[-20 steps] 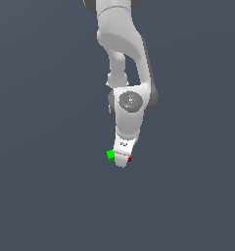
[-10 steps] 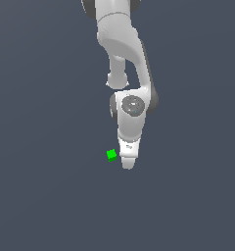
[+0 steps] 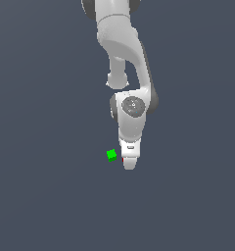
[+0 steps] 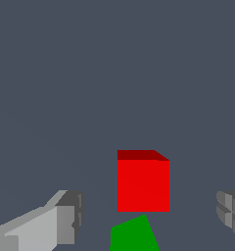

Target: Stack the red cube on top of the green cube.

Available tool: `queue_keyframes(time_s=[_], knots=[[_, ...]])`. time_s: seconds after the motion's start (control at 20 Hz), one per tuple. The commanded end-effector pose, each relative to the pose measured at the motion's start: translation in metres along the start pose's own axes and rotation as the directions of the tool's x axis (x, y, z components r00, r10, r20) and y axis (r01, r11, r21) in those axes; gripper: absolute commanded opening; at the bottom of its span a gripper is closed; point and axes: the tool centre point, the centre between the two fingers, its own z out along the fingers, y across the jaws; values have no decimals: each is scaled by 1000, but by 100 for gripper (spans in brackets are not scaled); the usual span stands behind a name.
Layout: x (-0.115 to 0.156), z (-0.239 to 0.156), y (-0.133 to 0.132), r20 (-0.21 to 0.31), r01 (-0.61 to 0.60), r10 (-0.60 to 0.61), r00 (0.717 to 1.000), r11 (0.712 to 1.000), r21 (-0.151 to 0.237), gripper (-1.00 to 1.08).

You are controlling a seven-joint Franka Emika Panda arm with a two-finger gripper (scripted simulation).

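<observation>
No readable text, label or number anywhere (either view).

The arm (image 3: 127,73) looked like smooth white plastic with a soft sheen, grey shading its rounded joints. The fingers (image 4: 46,228) of the jaws were flat, pale grey blocks with darker, ridged pads. The red cube (image 4: 143,182) was plain and matt, evenly coloured, one side face a darker red. The green cube (image 3: 111,155), at nine o'clock from the jaws in the exterior view, was equally flat and unglossed. The desk (image 3: 41,196) was a featureless matt slate grey.
</observation>
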Motion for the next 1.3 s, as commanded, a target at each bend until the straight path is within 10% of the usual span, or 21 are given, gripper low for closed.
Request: queue_keyframes(time_s=[0.0,0.95,1.0,1.25], knots=[[0,0,0,0,-5,5,1000,1000,0,100],[0,50,0,0,-6,6,1000,1000,0,100],[0,50,0,0,-6,6,1000,1000,0,-100],[0,50,0,0,-6,6,1000,1000,0,-100]])
